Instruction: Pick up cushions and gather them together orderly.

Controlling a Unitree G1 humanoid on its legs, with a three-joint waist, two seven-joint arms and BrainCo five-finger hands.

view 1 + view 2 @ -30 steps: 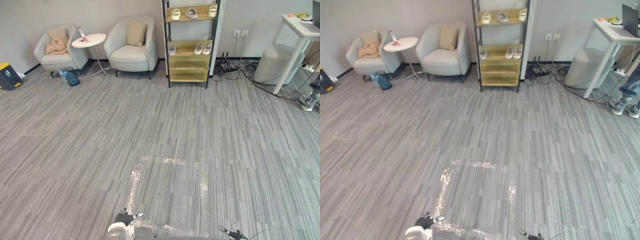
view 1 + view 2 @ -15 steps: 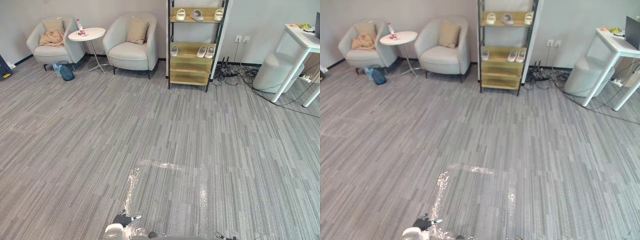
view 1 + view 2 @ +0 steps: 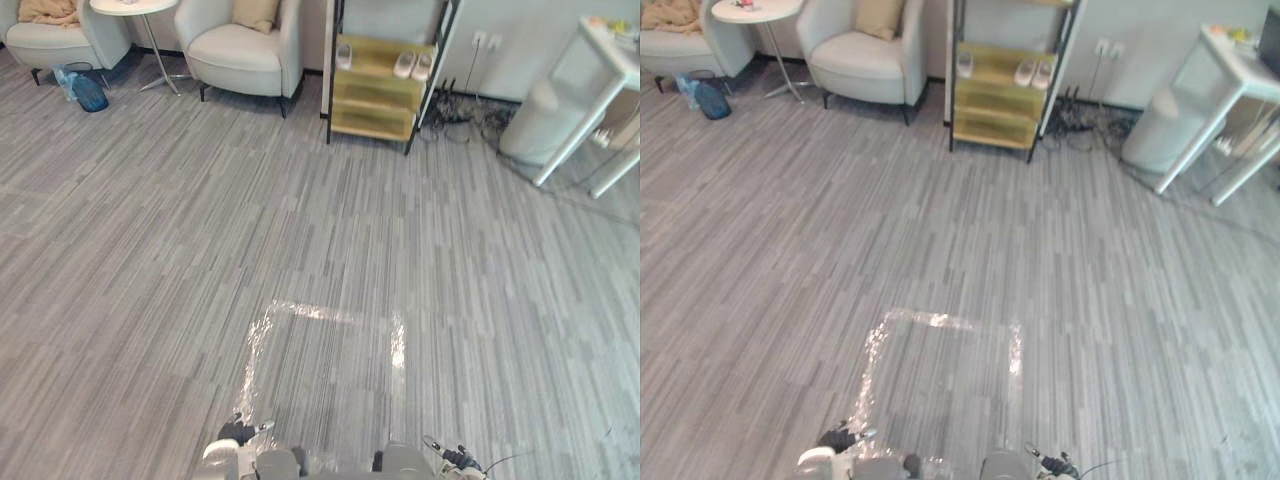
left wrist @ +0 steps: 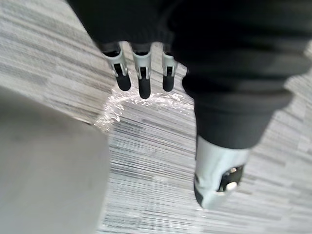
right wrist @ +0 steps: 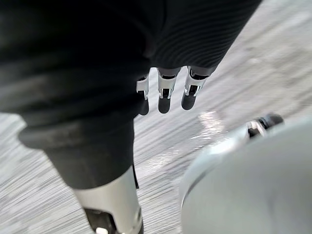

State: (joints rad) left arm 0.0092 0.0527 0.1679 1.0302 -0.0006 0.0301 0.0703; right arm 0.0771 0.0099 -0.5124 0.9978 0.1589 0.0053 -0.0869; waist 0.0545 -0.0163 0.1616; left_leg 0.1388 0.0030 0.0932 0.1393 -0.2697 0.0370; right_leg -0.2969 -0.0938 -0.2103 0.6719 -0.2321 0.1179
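- At the far wall, a blanket, tan and rumpled, lies on the left armchair (image 3: 50, 42); its top is cropped and its shape is unclear.
- Further along, the right cushion (image 3: 255, 12), tan, stands upright on the right armchair (image 3: 240, 62); top cropped.
- Over the floor (image 3: 150, 250), the left robot hand (image 4: 141, 78): fingers straight, released, empty.
- Likewise the right robot hand (image 5: 165, 90): released.
- Camera has tilted down since the earlier frame; cushion unmoved.

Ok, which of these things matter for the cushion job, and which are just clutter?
For the job: tan cushion on the armchair.
Lying about: shoe shelf, side table, blue bag, grey pouf, beige blanket.
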